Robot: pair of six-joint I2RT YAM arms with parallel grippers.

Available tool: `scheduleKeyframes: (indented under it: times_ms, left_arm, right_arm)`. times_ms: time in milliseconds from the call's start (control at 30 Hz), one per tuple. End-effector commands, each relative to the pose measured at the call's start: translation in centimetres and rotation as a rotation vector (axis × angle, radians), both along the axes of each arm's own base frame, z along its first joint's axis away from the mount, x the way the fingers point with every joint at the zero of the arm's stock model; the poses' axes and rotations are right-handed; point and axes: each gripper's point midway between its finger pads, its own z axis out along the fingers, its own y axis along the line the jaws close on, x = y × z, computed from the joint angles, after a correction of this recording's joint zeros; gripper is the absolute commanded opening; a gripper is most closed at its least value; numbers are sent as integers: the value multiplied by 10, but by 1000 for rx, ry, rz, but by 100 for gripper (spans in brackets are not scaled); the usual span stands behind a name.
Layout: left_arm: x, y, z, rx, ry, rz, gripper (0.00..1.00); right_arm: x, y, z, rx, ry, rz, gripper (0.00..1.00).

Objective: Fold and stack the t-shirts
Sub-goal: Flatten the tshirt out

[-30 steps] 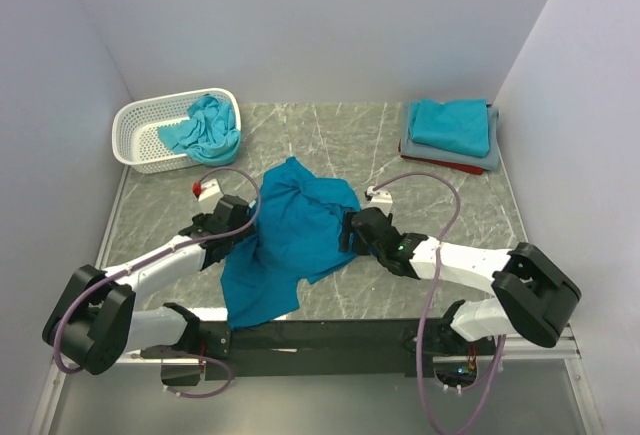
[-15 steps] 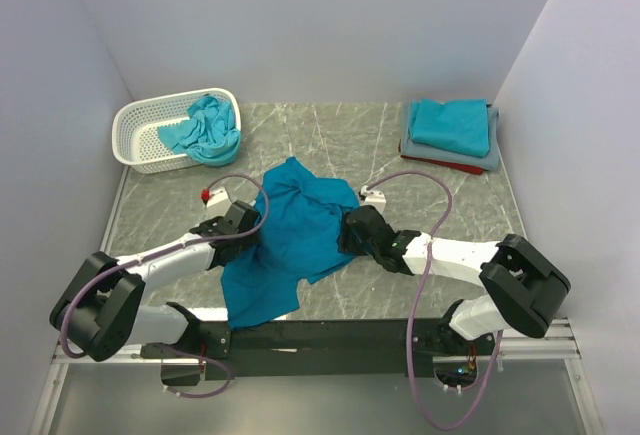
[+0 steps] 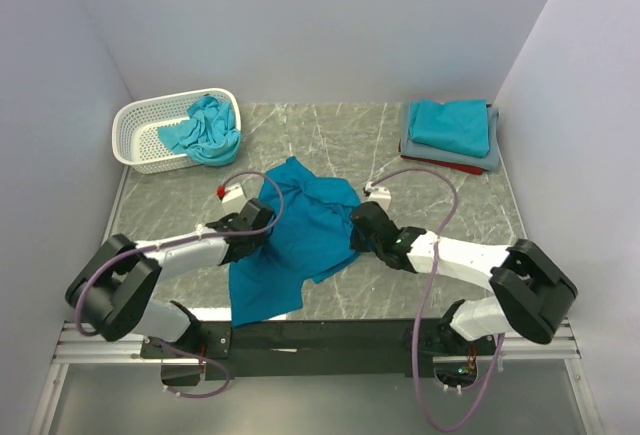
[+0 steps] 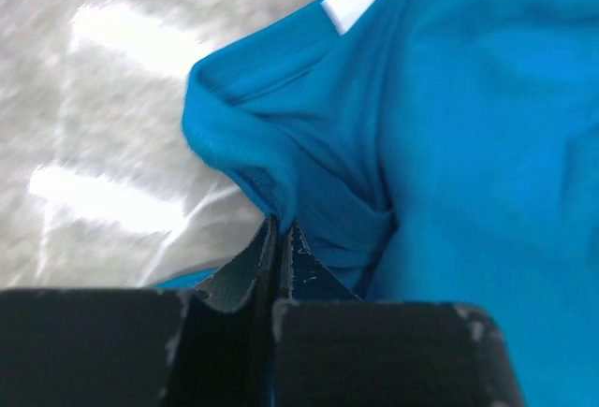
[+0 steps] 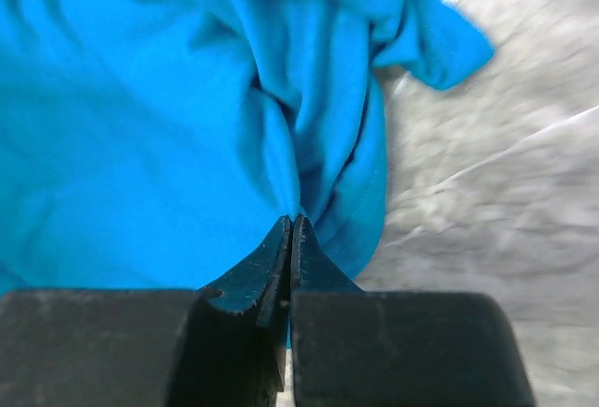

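white arms [image 3: 180,252], purple cables [image 3: 455,210], black left gripper [image 4: 278,229] and right gripper [image 5: 292,225].

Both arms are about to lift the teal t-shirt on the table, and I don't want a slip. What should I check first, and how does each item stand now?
1. The left gripper is shut on the teal t-shirt: ok, it pinches a hem near the collar label.
2. The right gripper is shut on the shirt: ok, it pinches a fold at the edge.
3. Grips sit on opposite sides: ok.
4. Shirt lies flat: not ok, it is bunched and creased.
5. One layer only in each pinch: cannot tell.
6. The folded stack and the basket lie apart from both arms: ok.
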Motion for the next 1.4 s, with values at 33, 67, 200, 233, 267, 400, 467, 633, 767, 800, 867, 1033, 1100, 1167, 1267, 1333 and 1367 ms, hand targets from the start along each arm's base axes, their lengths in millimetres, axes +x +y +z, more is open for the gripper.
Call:
scheduleKeyframes:
  times_ms: [33, 67, 200, 233, 267, 400, 467, 633, 767, 800, 867, 1033, 1100, 1167, 1267, 1333, 1367]
  left_arm:
    - [33, -22, 21, 32, -57, -63, 2]
    - [50, -32, 39, 20, -106, -65, 3]
    - [93, -53, 67, 79, -173, -115, 3]
    - [101, -56, 70, 93, -175, -119, 4]
    - [121, -61, 91, 82, -216, -104, 4]
    - [174, -55, 94, 127, -231, -58, 4]
    - [198, -54, 109, 131, -256, -38, 4]
    - [207, -64, 107, 151, -241, -88, 76]
    - [171, -57, 100, 138, -240, -63, 95]
    - [163, -56, 115, 120, -279, -59, 95]
    - [135, -46, 96, 140, -253, -51, 95]
    - [81, -22, 72, 91, -195, -56, 84]
    - [64, -14, 62, 68, -172, -41, 76]
    - [56, -14, 58, 39, -168, -52, 72]
    - [46, -19, 42, 10, -130, -95, 66]
    - [40, -28, 34, -21, -108, -132, 64]
    - [42, -33, 36, -38, -128, -139, 64]
  right_arm:
    - [33, -18, 61, 5, -148, -93, 0]
    - [37, -25, 75, 7, -185, -110, 0]
    - [59, -52, 114, 13, -271, -196, 0]
    - [63, -56, 120, 16, -286, -211, 0]
    - [68, -60, 122, 6, -293, -218, 0]
    - [95, -74, 136, -29, -327, -281, 0]
    - [104, -75, 130, -63, -314, -286, 0]
    - [111, -66, 121, -59, -287, -257, 56]
    - [105, -65, 109, -47, -266, -249, 73]
    - [103, -66, 104, -46, -260, -244, 73]
    - [99, -60, 102, -16, -254, -220, 73]
    - [88, -53, 98, 46, -245, -179, 73]
    - [83, -52, 95, 58, -238, -167, 73]
    - [80, -53, 97, 69, -242, -170, 73]
    - [76, -56, 95, 74, -242, -173, 73]
    - [73, -56, 97, 85, -246, -173, 73]
    - [71, -57, 94, 80, -241, -172, 73]
